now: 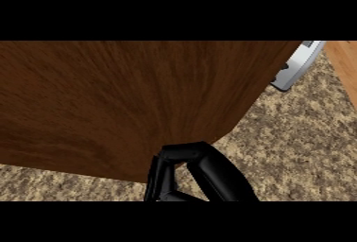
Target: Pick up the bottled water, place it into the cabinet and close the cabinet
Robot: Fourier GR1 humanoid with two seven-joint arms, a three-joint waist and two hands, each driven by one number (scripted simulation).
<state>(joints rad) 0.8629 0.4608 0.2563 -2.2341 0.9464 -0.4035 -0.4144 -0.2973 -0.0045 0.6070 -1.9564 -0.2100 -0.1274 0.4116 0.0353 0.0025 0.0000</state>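
Note:
A large dark brown wooden cabinet door (118, 104) fills most of the head view, hanging over the speckled rug (300, 151). My right hand (209, 165) comes in from the lower edge at the middle. It sits against the door's lower edge, its fingers bent back toward me and holding nothing; bare rug shows through the gap between them. The bottled water is hidden from view, and so is the cabinet's inside. My left hand does not show.
A grey-white object (296, 66) lies at the upper right beside the door's far corner. A strip of light wood (345, 66) runs along the right edge. Bare rug shows to the right of the door and below it.

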